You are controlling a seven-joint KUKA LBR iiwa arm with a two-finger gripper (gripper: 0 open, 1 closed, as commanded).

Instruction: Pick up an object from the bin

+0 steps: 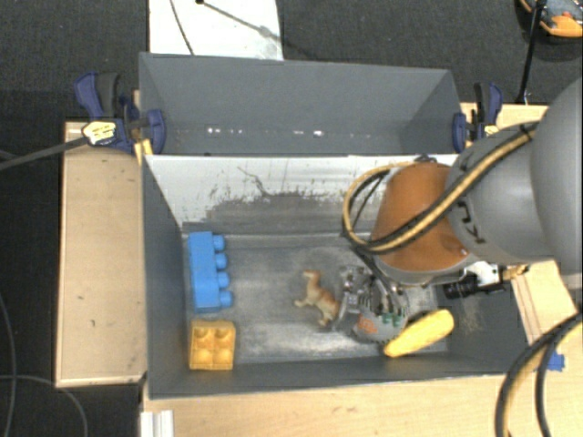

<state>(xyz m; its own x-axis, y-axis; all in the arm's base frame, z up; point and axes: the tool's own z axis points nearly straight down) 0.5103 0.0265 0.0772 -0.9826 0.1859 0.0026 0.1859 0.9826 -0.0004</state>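
My gripper (363, 306) is low over the right half of the bin floor, its body half hidden under the orange cover. A small tan toy animal (316, 297) lies just left of it, touching or nearly touching the gripper's left side. A yellow banana-shaped toy (418, 332) lies just right of it near the front wall. Something small and reddish (367, 326) shows under the gripper, too hidden to name.
A blue toy brick (207, 270) lies along the left wall, with a yellow brick (211, 346) in front of it in the front left corner. The arm and its cables cover the bin's right side.
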